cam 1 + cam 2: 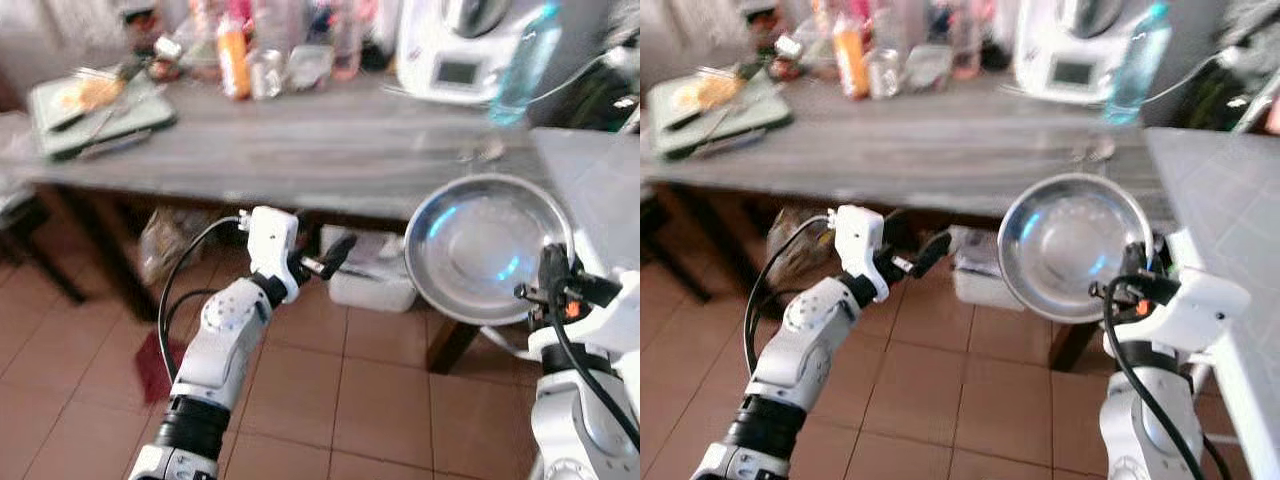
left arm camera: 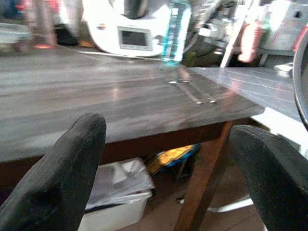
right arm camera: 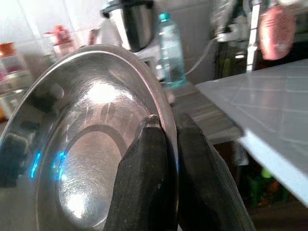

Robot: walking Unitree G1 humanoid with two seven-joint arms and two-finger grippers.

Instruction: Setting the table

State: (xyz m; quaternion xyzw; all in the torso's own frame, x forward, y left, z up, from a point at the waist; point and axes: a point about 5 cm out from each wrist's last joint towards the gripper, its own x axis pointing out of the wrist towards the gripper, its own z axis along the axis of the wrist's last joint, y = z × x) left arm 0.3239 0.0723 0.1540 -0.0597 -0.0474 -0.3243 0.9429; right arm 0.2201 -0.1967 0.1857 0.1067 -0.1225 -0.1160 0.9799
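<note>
The right claw (image 3: pixel 163 144) was clamped on the rim of a steel plate (image 1: pixel 480 245), one finger against the inner face and the other behind the edge; the plate was held tilted up on its edge, its hollow side facing the camera, in front of the near edge of the dark wooden desk (image 1: pixel 330 150) and not resting on it. The left claw (image 1: pixel 322 262) was raised in front of the desk's front edge, well to the left of the plate; its fingers (image 2: pixel 62 168) stood wide apart and held nothing.

On the desk, a white kitchen machine (image 1: pixel 455 50) stood at the back, with a clear blue bottle (image 1: pixel 522 65) just beside it on the right; two pieces of cutlery (image 2: pixel 192 90) lay side by side near the desk's right end. Further left stood an orange bottle (image 1: pixel 233 58) among blurred jars, and at the far left a green tray (image 1: pixel 95 115) carried some food. A pale grey surface (image 1: pixel 600 190) with a grid pattern met the desk at its right end. Under the desk sat a white box (image 1: pixel 372 285) on the brown tiled floor (image 1: pixel 340 400).
</note>
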